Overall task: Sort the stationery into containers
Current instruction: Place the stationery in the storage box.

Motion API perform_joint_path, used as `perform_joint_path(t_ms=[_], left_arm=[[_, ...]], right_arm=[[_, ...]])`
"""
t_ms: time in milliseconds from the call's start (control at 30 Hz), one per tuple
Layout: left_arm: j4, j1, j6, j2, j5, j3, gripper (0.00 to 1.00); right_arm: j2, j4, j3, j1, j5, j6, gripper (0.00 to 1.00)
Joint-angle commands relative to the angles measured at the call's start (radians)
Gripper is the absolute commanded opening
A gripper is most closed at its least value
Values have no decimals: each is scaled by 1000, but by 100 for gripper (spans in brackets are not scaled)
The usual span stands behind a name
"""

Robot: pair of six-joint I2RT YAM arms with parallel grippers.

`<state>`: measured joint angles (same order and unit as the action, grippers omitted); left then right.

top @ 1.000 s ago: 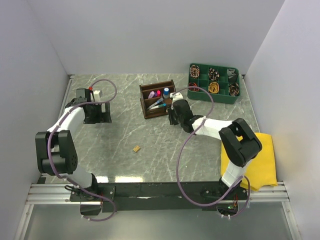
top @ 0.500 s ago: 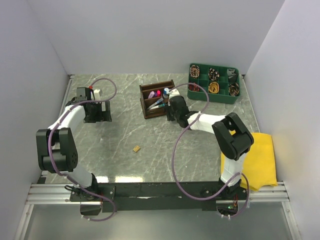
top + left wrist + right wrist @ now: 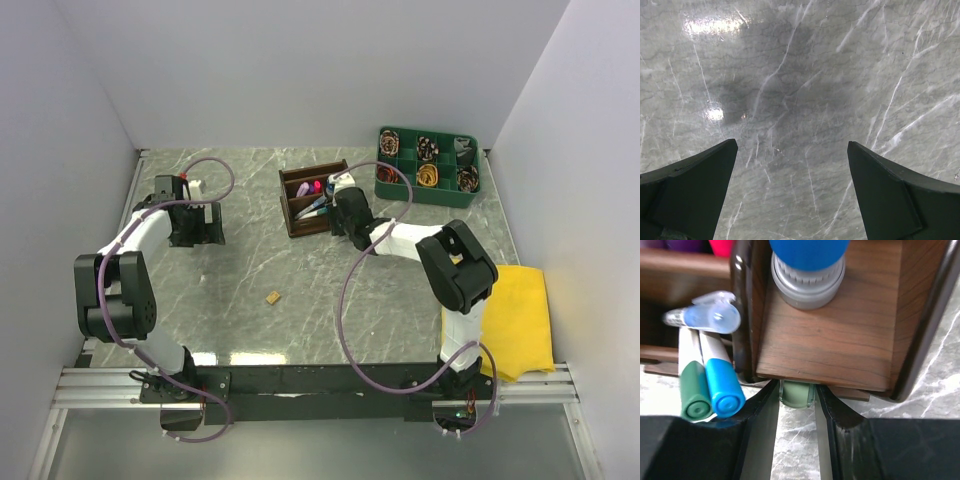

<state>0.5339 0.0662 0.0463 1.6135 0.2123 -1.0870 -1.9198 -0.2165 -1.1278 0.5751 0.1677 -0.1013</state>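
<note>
My right gripper (image 3: 796, 388) is clamped on a stubby green piece (image 3: 797, 394), with 1 finger pressed to each side. The piece sits right at the front edge of the brown wooden organiser (image 3: 840, 340), and its far end is hidden by that edge. Straight ahead of the fingers, inside the compartment, stands a blue-topped item (image 3: 807, 265) with a grey collar.

Ahead and to the left of this gripper, 2 white pens lie side by side in the neighbouring compartment. One is a green-capped pen (image 3: 695, 395) and the other a blue-capped pen (image 3: 723, 390). A clear-capped pen (image 3: 705, 317) lies just beyond them. Pink and purple ends show further in, too cropped for me to name.

On the overhead view, a small tan piece (image 3: 272, 297) lies on the marble table (image 3: 240, 255), nearer to me than the right gripper and to its left. A green tray (image 3: 428, 165) of coiled cables sits off to its right.

My left gripper (image 3: 791, 144) is spread wide and grips nothing. It hangs over the marble, well apart from the organiser.
</note>
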Motion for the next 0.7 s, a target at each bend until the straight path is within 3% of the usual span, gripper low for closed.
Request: perform_joint_path(t_ms=[0,33,233,567,667], left_arm=[[-20,3,10,-7,18,-31,99],[-20,3,10,-9,16,-31,100],[-18,3,12,-21,19,-28,99],[55,3,-34,-113,36,-2,99],[92,3,-80,-158,75,16,99]], right_arm=[[-2,-49,-33,-4,23,0,29],[2,-52,-32,-4,23,2,36],[45,-55,-7,0,15,-12,48],[205,11,95,6,1,-46,52],[304,75,156,6,-78,-48,54]])
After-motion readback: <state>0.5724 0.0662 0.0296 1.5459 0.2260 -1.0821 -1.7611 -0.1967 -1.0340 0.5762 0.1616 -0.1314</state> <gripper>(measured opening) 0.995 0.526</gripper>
